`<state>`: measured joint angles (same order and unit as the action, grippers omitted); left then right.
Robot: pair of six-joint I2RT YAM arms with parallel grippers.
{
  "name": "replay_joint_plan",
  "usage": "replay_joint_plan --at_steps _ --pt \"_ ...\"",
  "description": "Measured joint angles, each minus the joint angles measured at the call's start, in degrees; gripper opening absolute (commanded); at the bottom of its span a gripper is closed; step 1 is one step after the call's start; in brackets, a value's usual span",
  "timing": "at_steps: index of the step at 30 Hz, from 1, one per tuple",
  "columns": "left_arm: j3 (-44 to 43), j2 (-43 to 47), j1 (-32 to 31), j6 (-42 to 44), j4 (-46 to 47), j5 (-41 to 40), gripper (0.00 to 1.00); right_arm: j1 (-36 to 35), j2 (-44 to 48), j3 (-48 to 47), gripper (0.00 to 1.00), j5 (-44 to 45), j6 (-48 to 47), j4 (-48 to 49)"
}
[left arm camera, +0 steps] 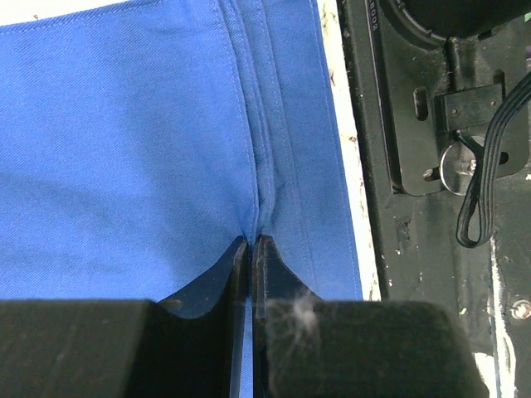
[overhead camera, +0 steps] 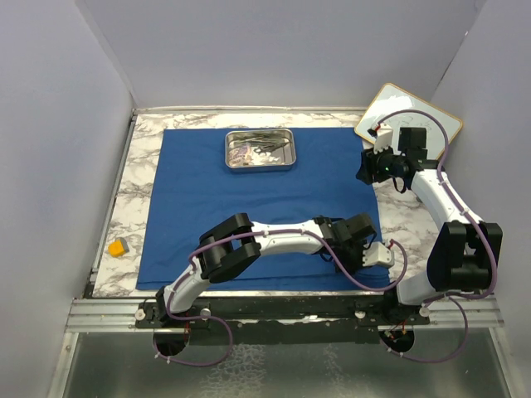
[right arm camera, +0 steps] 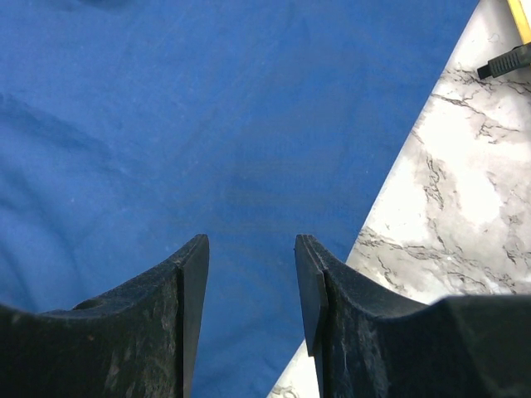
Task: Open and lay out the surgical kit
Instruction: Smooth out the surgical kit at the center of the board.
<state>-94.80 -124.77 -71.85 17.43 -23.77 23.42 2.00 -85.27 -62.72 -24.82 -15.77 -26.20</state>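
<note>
The right pincer point(right arm camera: 250, 249) is hanging over the royal-blue cloth wrap point(right arm camera: 207, 108), its two black fingers point(right arm camera: 189, 286) standing apart with cloth showing between them. The cloth's edge is running diagonally just beside the right finger, with white marbled table point(right arm camera: 448, 207) lying beyond it. A black cable tip point(right arm camera: 504, 63) is poking in at the top right.

**A:** Is there any writing, label or number to read?

**B:** None that can be read. In the left wrist view, a few pale characters sit on the black base plate point(left arm camera: 398, 215) beyond the worktop's point(left arm camera: 344, 124) near edge, too blurred to make out.

**A:** Elsewhere?

**B:** Any marks on the steel tray point(overhead camera: 230, 152) or the far-right-corner whiteboard point(overhead camera: 408, 118) are too small to tell.
</note>
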Motion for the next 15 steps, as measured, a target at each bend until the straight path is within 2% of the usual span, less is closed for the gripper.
replay_joint_plan --at_steps 11,15 --pt "-0.3 0.0 0.2 -1.3 -1.2 3.4 0.00 0.0 -0.3 0.0 0.46 -0.2 -0.4 -0.4" --pt "-0.3 -0.1 0.2 -1.7 -1.3 4.7 0.12 0.0 -0.3 0.0 0.46 -0.4 -0.6 -0.4"
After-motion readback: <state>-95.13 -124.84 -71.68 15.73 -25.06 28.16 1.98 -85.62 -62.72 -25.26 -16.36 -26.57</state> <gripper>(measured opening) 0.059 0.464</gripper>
